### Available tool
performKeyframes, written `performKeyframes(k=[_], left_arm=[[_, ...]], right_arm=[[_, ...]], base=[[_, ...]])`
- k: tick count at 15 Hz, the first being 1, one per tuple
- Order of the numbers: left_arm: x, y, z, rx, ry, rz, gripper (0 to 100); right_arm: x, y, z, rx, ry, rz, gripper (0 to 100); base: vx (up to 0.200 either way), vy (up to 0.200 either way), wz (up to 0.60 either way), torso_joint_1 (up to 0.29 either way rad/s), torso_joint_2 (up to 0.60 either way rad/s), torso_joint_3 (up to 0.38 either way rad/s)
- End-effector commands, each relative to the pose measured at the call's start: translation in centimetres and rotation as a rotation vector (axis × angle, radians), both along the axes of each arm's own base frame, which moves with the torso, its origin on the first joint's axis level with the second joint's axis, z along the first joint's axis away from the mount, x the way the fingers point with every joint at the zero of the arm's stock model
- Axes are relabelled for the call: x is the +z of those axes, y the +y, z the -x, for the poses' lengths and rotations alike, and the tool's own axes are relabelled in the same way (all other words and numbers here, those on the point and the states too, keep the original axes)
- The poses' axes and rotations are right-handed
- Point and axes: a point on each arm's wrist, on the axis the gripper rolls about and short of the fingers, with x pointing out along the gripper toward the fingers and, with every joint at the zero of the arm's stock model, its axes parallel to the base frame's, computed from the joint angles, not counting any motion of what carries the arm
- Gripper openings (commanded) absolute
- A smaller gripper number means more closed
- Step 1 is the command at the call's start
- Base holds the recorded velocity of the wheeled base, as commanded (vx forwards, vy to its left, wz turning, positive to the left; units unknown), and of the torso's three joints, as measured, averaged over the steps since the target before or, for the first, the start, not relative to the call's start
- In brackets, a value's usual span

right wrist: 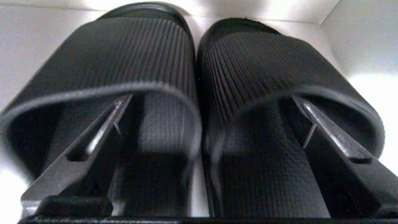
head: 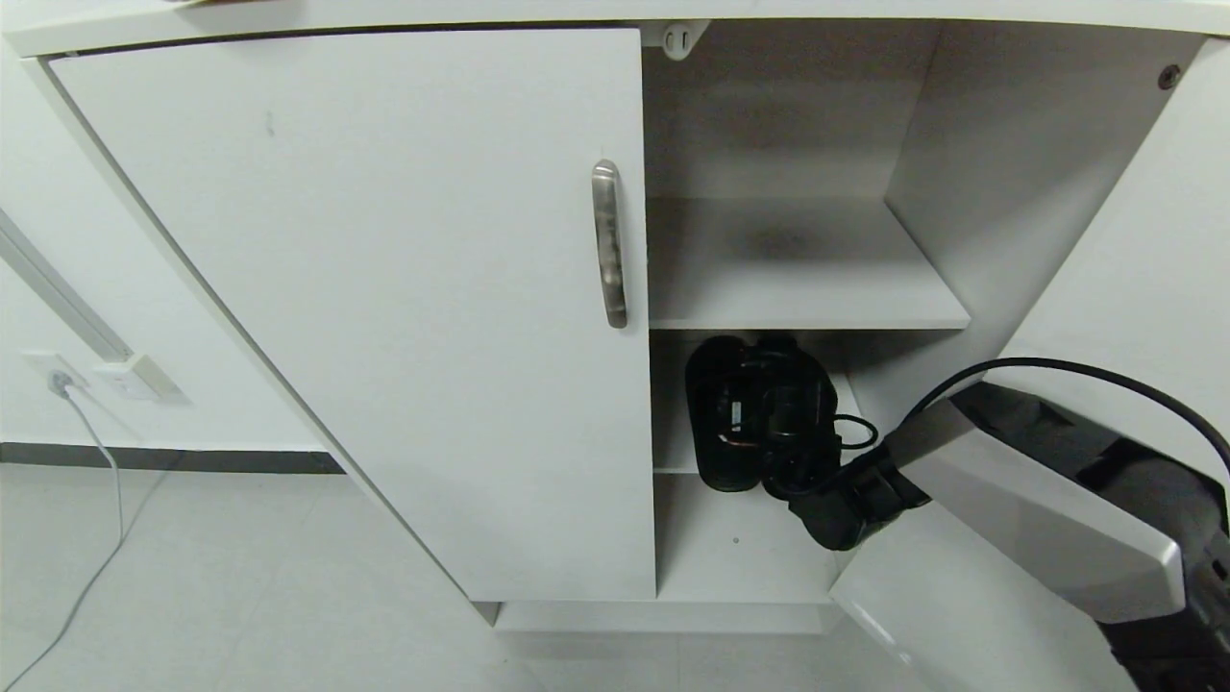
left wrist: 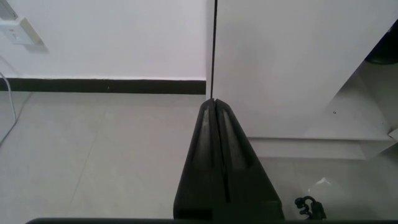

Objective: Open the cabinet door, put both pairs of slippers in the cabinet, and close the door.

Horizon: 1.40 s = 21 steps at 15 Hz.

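A pair of black ribbed slippers (head: 735, 413) lies side by side on the lower shelf inside the white cabinet (head: 922, 173). The right-hand door (head: 1134, 269) stands open. My right gripper (head: 783, 437) is inside the cabinet at the slippers. In the right wrist view its fingers (right wrist: 93, 146) are spread wide, one under the strap of each slipper (right wrist: 155, 56), so the right gripper (right wrist: 211, 99) is open. My left gripper (left wrist: 216, 106) is shut with nothing in it, low over the floor in front of the closed left door (left wrist: 292, 56).
The closed left door (head: 384, 288) carries a metal handle (head: 608, 245). The upper shelf (head: 798, 269) is bare. A wall socket (head: 58, 380) with a grey cable (head: 96, 538) is at the far left above tiled floor (head: 240, 596).
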Motion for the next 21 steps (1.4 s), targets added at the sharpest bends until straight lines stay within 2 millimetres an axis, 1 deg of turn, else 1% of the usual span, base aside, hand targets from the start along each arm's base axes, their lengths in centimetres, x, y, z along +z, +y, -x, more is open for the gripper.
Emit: performKeyframes(k=[1, 2, 3, 5, 7, 9, 10, 12, 14, 17, 21], left_arm=[[0.0, 0.0, 0.0, 0.001, 0.002, 0.001, 0], [0.0, 0.0, 0.0, 0.001, 0.002, 0.004, 0], [0.0, 0.0, 0.0, 0.001, 0.002, 0.004, 0], [0.0, 0.0, 0.0, 0.001, 0.002, 0.004, 0], [0.0, 0.0, 0.0, -0.001, 0.002, 0.001, 0], [0.0, 0.0, 0.0, -0.001, 0.002, -0.002, 0], [0.0, 0.0, 0.0, 0.0, 0.002, -0.002, 0], [0.0, 0.0, 0.0, -0.001, 0.002, 0.0, 0], [0.0, 0.0, 0.0, -0.001, 0.002, 0.0, 0], [0.0, 0.0, 0.0, -0.001, 0.002, -0.002, 0], [0.0, 0.0, 0.0, -0.001, 0.002, 0.0, 0]], right_arm=[[1.8, 0.1, 2.8, 0.032, -0.016, -0.01, 100], [2.0, 0.0, 4.0, 0.046, -0.011, -0.006, 100], [2.1, -0.1, 4.7, 0.052, -0.01, -0.007, 100], [2.9, -0.4, 8.0, 0.091, -0.012, -0.007, 100], [3.1, -0.8, 11.0, 0.135, 0.01, 0.005, 100], [3.4, -0.8, 12.9, 0.169, 0.012, 0.006, 100], [3.9, -1.0, 15.0, 0.219, 0.01, 0.002, 100], [3.8, -1.3, 17.2, 0.289, 0.04, 0.022, 100], [3.5, -1.3, 17.8, 0.306, 0.052, 0.031, 100], [3.4, -1.3, 17.8, 0.307, 0.056, 0.032, 100], [3.2, -1.3, 17.9, 0.31, 0.062, 0.032, 100]], base=[[0.0, 0.0, 0.0, 0.0, 0.0, 0.0], [0.0, 0.0, 0.0, 0.0, 0.0, 0.0], [0.0, 0.0, 0.0, 0.0, 0.0, 0.0], [0.0, 0.0, 0.0, 0.0, 0.0, 0.0], [0.0, 0.0, 0.0, 0.0, 0.0, 0.0], [0.0, 0.0, 0.0, 0.0, 0.0, 0.0], [0.0, 0.0, 0.0, 0.0, 0.0, 0.0], [0.0, 0.0, 0.0, 0.0, 0.0, 0.0], [0.0, 0.0, 0.0, 0.0, 0.0, 0.0], [0.0, 0.0, 0.0, 0.0, 0.0, 0.0], [-0.2, 0.0, 0.0, 0.002, 0.0, 0.002]])
